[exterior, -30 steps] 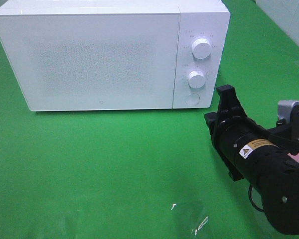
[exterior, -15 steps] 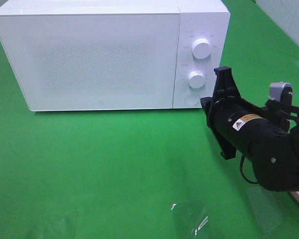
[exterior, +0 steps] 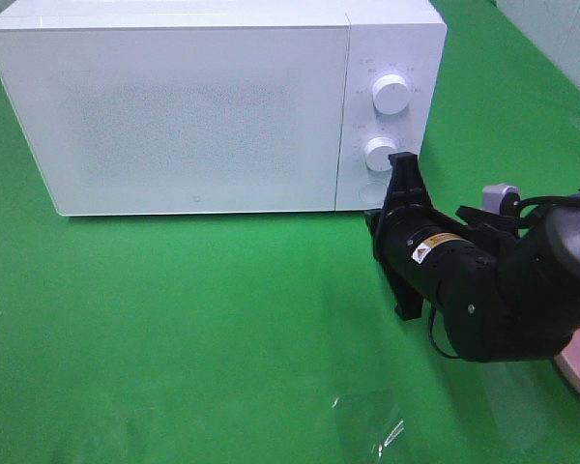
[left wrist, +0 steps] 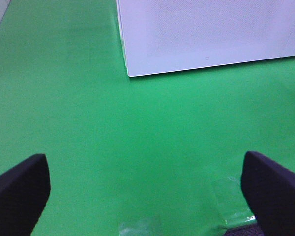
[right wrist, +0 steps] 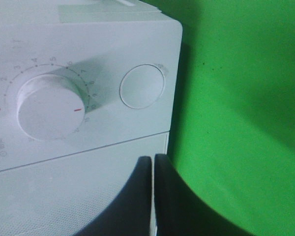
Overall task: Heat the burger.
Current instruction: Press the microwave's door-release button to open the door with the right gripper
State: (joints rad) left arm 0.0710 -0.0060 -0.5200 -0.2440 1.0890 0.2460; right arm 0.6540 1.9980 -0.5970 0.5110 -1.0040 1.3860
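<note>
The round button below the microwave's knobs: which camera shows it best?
Right wrist view: the button is close, large and unobstructed. In the high view it is small, its edge behind the right gripper. The left wrist view shows mainly the green table.

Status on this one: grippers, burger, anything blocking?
Right gripper shut, near microwave's round button. Left gripper open, empty. Burger not in view; door closed.

Bright, even light from overhead washes the white microwave (exterior: 193, 106) pale. In the right wrist view the closed jaws are dark and out of focus. Just beyond them a broad shadow falls on the green surface (right wrist: 246, 73). The left wrist view is hazy, and a clear film patch (left wrist: 231, 196) between its wide-apart jaws glints.
</note>
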